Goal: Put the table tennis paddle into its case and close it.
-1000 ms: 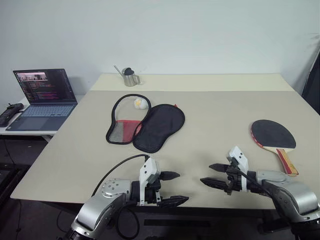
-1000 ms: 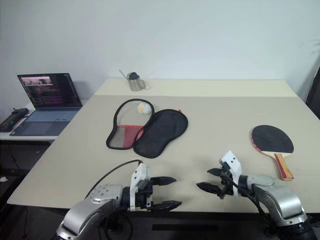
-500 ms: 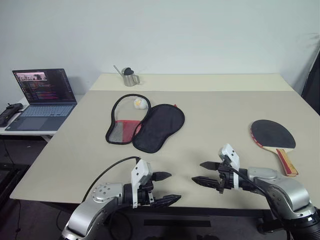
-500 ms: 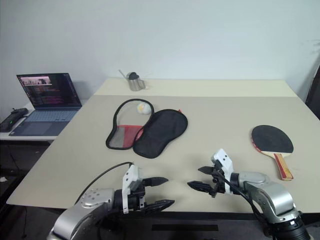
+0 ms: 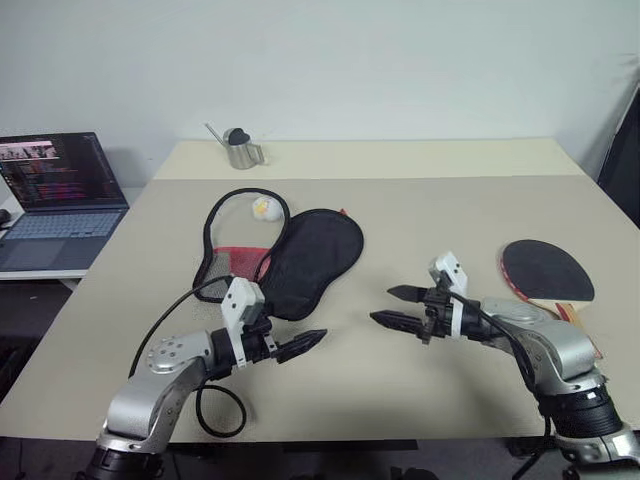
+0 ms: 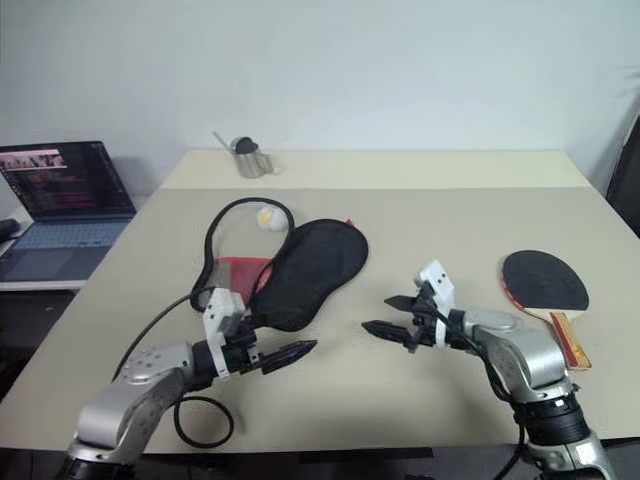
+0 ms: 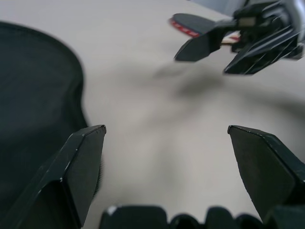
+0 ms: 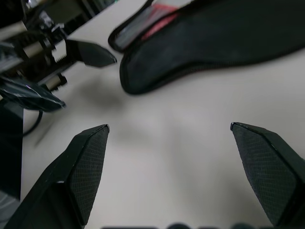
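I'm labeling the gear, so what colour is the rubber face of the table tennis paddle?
Black, on the table tennis paddle, with a red rim; it shows best in the right eye view.

I'm looking into what reads as an office or lab room: a plain white wall [image 5: 400,60] runs across twelve o'clock, a broad beige tabletop [image 5: 430,200] takes up the middle, and at nine o'clock an open laptop [image 5: 55,195] with code on its screen sits on a lower side desk [image 5: 30,265].

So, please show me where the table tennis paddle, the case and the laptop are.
table tennis paddle [image 5: 545,268], left eye view, black rubber face
case [image 5: 312,256], left eye view, black fabric flap
laptop [image 6: 66,183], right eye view, lit screen
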`<state>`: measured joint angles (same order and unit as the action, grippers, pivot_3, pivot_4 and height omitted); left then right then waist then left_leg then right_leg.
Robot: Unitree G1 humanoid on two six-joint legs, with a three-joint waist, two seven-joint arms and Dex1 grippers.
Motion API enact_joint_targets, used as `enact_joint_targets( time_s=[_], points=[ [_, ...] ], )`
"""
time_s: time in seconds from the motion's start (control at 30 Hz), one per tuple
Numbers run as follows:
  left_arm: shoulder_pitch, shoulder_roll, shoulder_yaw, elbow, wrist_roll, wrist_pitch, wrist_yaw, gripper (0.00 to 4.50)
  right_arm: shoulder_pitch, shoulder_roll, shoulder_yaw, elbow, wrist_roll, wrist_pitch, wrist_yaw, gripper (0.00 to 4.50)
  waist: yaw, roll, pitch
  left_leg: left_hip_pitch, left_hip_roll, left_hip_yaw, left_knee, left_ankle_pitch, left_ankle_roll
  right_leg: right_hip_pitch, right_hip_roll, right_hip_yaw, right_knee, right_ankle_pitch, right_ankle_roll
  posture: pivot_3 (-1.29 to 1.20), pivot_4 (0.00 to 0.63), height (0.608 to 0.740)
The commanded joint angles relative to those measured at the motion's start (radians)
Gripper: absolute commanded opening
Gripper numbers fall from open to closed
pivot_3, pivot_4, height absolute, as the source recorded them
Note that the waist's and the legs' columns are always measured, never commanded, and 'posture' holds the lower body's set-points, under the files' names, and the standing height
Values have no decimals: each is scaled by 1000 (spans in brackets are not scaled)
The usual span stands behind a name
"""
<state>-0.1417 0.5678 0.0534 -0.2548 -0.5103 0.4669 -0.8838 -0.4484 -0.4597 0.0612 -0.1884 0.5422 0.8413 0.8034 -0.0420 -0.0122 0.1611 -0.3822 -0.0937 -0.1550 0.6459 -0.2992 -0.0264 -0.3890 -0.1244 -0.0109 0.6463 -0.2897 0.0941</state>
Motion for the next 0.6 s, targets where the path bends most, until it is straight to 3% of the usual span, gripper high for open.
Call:
enact_joint_targets(
  time_s=[0.03,0.2,0.3,0.6],
  points=[
    [-14,20,58,-3,-23,-15,-1,4500,-28,30,-13,-15,33,-3,-10,4473,1,0,0,0,-1,0,0,0,0,0,0,0,-1,0,0,0,150,740],
    [-27,55,97,16,-19,-9,-9,4500,-56,78,-18,-6,40,22,-53,4473,7,0,0,-1,1,1,6,2,0,1,1,0,-2,-1,-2,0,150,740],
    [-39,72,115,34,-20,-7,-13,4500,-74,101,-17,4,43,37,-76,4473,9,1,1,1,1,0,16,4,-1,3,3,0,8,0,-4,0,150,740],
    [-85,145,195,123,-22,-12,-35,4500,-162,204,0,59,29,111,-206,4473,8,1,1,4,3,-4,16,12,-3,0,7,0,21,4,-10,0,150,740]
  ],
)
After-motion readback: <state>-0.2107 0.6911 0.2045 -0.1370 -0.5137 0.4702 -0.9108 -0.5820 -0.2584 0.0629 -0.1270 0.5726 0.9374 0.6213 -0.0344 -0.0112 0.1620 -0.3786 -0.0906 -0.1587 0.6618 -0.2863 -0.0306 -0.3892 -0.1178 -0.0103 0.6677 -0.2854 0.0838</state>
